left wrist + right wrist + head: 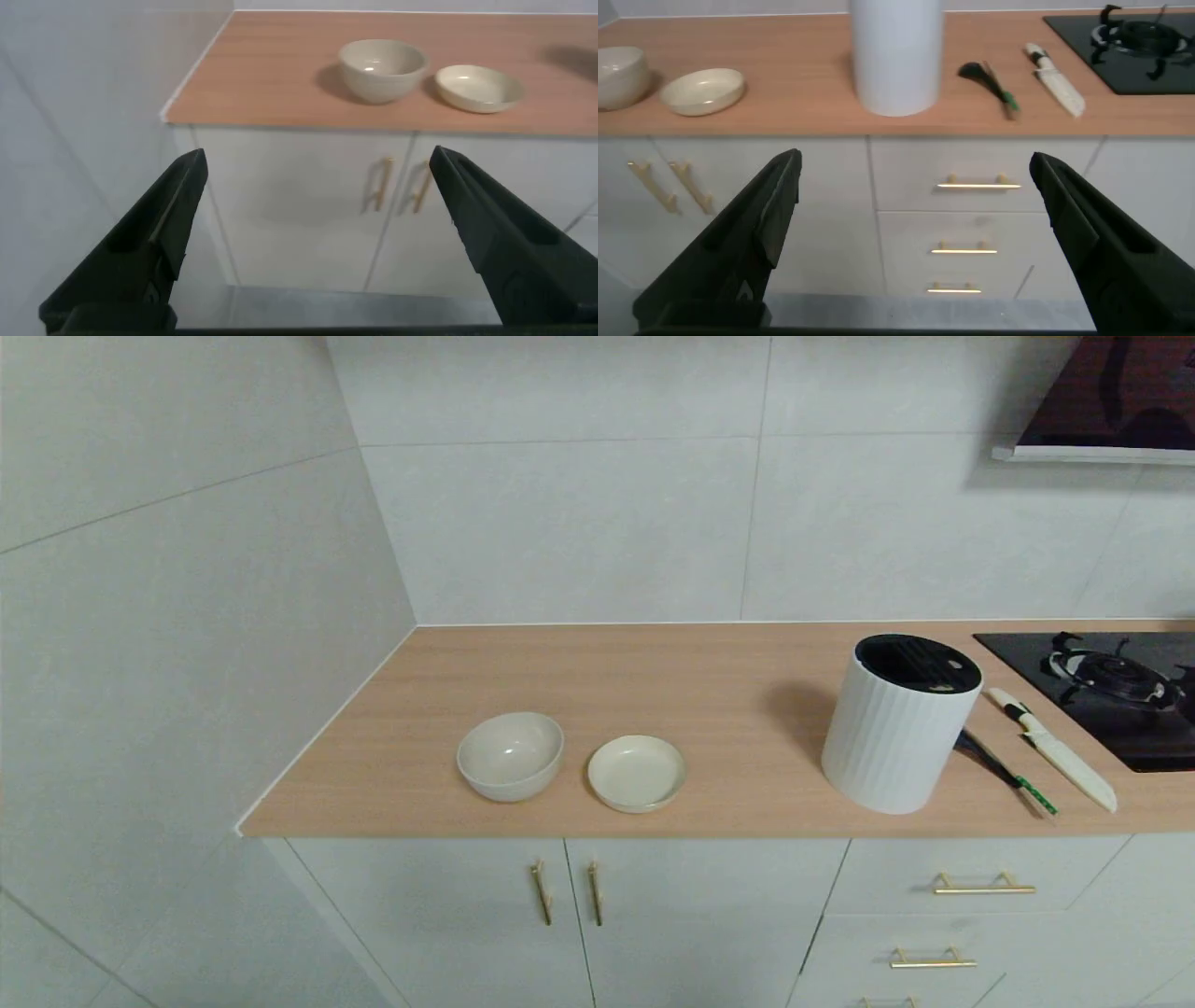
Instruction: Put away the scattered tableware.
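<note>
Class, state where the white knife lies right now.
In the head view, the white knife lies on the countertop at the right, between the black-and-green utensil and the stove.

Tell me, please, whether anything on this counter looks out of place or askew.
The white knife and a dark utensil lie loose beside the ribbed white holder, not in it. Nothing looks spilled or broken.

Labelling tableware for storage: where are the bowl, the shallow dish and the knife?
bowl (510, 751): head view, inside its hollow.
shallow dish (636, 772): head view, middle of its well.
knife (1071, 768): head view, on the white blade.
</note>
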### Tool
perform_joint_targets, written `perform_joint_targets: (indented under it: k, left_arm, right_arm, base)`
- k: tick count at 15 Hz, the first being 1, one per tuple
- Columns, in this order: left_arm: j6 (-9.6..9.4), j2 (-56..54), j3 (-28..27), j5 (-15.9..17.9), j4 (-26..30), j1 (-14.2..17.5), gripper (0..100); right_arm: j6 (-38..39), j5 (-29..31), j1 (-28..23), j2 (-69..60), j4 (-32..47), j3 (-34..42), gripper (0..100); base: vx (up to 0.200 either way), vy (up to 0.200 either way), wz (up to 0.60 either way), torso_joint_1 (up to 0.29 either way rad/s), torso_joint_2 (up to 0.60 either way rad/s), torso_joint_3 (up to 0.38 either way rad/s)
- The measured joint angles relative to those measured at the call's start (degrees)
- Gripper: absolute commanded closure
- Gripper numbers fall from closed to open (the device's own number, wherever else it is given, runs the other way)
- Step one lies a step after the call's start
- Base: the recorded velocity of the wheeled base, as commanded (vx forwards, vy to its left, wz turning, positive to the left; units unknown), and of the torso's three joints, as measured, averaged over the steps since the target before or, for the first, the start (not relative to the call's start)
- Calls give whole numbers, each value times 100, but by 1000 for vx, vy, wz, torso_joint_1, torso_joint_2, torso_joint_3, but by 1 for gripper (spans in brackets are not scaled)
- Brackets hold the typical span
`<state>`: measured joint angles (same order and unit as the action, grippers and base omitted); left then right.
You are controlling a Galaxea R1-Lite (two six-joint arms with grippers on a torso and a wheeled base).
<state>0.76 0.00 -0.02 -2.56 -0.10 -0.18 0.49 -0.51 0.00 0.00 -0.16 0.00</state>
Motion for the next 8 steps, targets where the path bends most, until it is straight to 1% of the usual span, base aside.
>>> perform_joint_targets:
  k: [8]
  left_arm:
    - [0, 0, 2, 2, -4, 0, 0]
  right_arm:
    - [-5, 0, 0, -2, 0, 0, 0]
  base:
    - [0, 200, 0, 4, -1, 2]
